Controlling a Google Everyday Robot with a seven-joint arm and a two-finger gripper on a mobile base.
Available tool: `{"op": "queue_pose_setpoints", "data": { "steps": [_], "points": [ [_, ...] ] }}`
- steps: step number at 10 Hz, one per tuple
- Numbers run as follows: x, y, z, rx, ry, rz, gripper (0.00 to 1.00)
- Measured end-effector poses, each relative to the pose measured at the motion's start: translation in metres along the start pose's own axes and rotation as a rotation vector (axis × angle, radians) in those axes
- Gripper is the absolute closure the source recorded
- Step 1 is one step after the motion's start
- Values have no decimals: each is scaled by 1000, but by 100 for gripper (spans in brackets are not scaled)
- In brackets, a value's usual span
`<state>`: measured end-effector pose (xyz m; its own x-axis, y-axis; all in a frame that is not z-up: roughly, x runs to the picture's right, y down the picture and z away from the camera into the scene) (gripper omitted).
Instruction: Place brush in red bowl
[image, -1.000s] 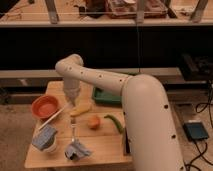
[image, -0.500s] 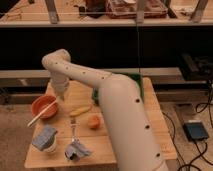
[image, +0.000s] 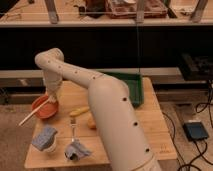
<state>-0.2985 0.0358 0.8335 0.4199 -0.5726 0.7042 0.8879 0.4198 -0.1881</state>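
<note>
The task looks nearly done, or at its release stage. The brush (image: 36, 113) is held slanted at the left of the frame, its upper end at the gripper, above the red bowl (image: 44, 106) and its pale handle running out over the bowl's lower-left rim, its far end hanging past the tabletop (image: 155, 125) edge. It is still held; what seems left is letting go and lifting clear.

The big white arm (image: 107, 107) rises from the lower centre of the frame, sweeps up and left, bends at an elbow in the upper left, and drops its wrist straight down. The gripper (image: 52, 96) hangs just above the bowl's right side, close to the brush's upper end; it is shut, holding the brush.

Smaller things sit lower on the tabletop: a green tray (image: 131, 87) at the centre right, a yellow item (image: 79, 111) and a fork (image: 73, 131) by the arm.
</note>
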Motion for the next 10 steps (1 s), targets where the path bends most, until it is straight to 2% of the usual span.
{"op": "queue_pose_setpoints", "data": {
  "steps": [1, 4, 6, 7, 10],
  "points": [
    [-3, -3, 5, -4, -5, -4, 100],
    [1, -5, 10, -29, 19, 5, 100],
    [13, -4, 9, -39, 34, 19, 100],
    [22, -2, 8, -48, 40, 24, 97],
    [28, -3, 14, -75, 41, 17, 68]
  ]
}}
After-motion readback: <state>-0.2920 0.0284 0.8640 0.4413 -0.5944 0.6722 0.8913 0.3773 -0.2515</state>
